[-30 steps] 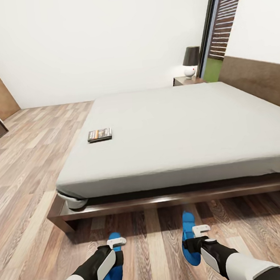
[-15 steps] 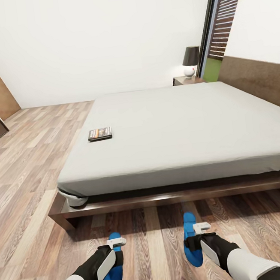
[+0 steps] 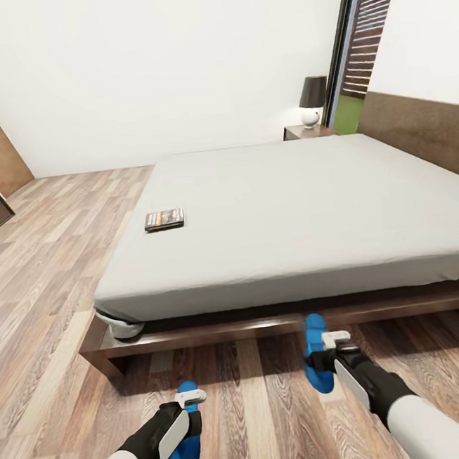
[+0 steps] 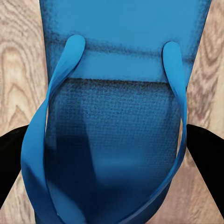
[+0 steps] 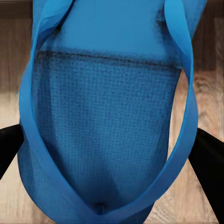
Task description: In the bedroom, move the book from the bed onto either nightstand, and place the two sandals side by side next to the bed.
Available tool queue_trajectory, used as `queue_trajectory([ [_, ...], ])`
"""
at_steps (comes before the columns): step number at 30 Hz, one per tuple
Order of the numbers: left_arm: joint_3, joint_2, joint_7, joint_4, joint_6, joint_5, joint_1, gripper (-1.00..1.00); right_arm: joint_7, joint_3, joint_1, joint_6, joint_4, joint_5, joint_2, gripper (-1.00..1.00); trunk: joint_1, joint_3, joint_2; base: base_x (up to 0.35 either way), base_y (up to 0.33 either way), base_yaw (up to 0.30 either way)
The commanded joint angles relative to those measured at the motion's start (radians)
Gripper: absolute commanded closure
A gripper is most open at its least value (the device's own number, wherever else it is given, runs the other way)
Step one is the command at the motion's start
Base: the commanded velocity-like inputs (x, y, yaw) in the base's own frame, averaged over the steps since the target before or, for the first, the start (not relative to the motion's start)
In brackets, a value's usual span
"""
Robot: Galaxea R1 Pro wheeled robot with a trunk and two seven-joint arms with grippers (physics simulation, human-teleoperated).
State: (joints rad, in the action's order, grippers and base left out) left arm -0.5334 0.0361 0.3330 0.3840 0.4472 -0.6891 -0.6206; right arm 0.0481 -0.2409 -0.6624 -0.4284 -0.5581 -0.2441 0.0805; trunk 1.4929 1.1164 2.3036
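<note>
Two grippers, left (image 3: 190, 402) and right (image 3: 334, 340), each pinching a sandal, left (image 3: 184, 436), right (image 3: 316, 351), beside bed (image 3: 284, 209).

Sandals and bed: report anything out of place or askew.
The two sandals are not paired: the right sandal is held up near the bed frame, while the left sandal is held further back and well apart from it. The book lies on the mattress, not on the nightstand. Nothing looks damaged.
</note>
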Motion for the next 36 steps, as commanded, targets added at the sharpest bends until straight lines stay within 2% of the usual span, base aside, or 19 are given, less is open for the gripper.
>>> queue_trajectory([
  [1, -0.008, -0.001, 0.009, 0.002, 0.002, -0.010, -0.001, 1.00, 0.004, -0.007, 0.017, 0.012, -0.003, -0.011, 0.006, 1.00, 0.000, 0.001, 0.000, 0.000, 0.000, 0.000],
  [3, -0.008, 0.000, 0.010, 0.001, 0.002, -0.010, -0.001, 1.00, 0.003, -0.006, 0.053, 0.044, -0.011, -0.012, 0.010, 1.00, 0.000, 0.001, 0.000, 0.000, 0.000, 0.000],
  [9, -0.008, 0.001, 0.013, 0.001, 0.002, -0.010, -0.001, 1.00, 0.004, -0.006, 0.108, 0.125, -0.025, -0.012, 0.016, 1.00, 0.000, 0.001, 0.000, 0.000, 0.000, 0.000],
  [11, -0.007, 0.001, 0.015, 0.001, 0.001, -0.010, -0.001, 1.00, 0.005, -0.005, 0.140, 0.165, -0.068, -0.011, 0.026, 1.00, 0.000, 0.001, 0.000, 0.000, 0.000, 0.000],
  [13, -0.007, 0.001, 0.015, 0.001, 0.001, -0.010, -0.001, 1.00, 0.005, -0.005, 0.162, 0.169, -0.113, -0.011, 0.034, 1.00, 0.000, 0.001, 0.000, 0.000, 0.000, 0.000],
  [16, -0.008, 0.001, 0.015, 0.001, 0.001, -0.009, -0.001, 1.00, 0.007, -0.004, 0.217, 0.129, -0.227, -0.014, 0.058, 1.00, 0.000, 0.001, 0.000, 0.000, 0.000, 0.000],
  [19, -0.009, 0.001, 0.014, 0.001, 0.002, -0.006, -0.001, 1.00, 0.007, -0.002, 0.251, 0.112, -0.295, -0.015, 0.063, 1.00, 0.000, 0.001, 0.000, 0.000, 0.000, 0.000],
  [22, -0.010, -0.004, 0.010, 0.003, 0.006, -0.003, -0.011, 1.00, 0.010, -0.002, 0.305, 0.098, -0.409, -0.013, 0.066, 1.00, 0.004, 0.004, 0.007, 0.000, 0.000, 0.000],
  [23, -0.010, -0.007, 0.009, 0.003, 0.012, -0.004, -0.019, 1.00, 0.011, -0.002, 0.309, 0.098, -0.421, -0.012, 0.066, 1.00, 0.007, 0.007, 0.014, 0.000, 0.000, 0.000],
  [26, -0.009, -0.016, 0.009, 0.003, 0.088, -0.006, -0.062, 1.00, 0.035, -0.001, 0.317, 0.105, -0.447, -0.009, 0.067, 1.00, 0.019, 0.016, 0.035, 0.000, 0.000, 0.000],
  [33, -0.009, -0.019, 0.012, 0.004, 0.118, -0.008, -0.093, 1.00, 0.054, -0.001, 0.335, 0.159, -0.459, -0.005, 0.067, 1.00, 0.046, 0.038, 0.084, 0.000, 0.000, 0.000],
  [36, -0.009, -0.019, 0.011, 0.008, 0.118, -0.008, -0.094, 1.00, 0.054, -0.002, 0.336, 0.168, -0.458, -0.002, 0.075, 1.00, 0.057, 0.048, 0.105, 0.000, 0.000, 0.000],
])
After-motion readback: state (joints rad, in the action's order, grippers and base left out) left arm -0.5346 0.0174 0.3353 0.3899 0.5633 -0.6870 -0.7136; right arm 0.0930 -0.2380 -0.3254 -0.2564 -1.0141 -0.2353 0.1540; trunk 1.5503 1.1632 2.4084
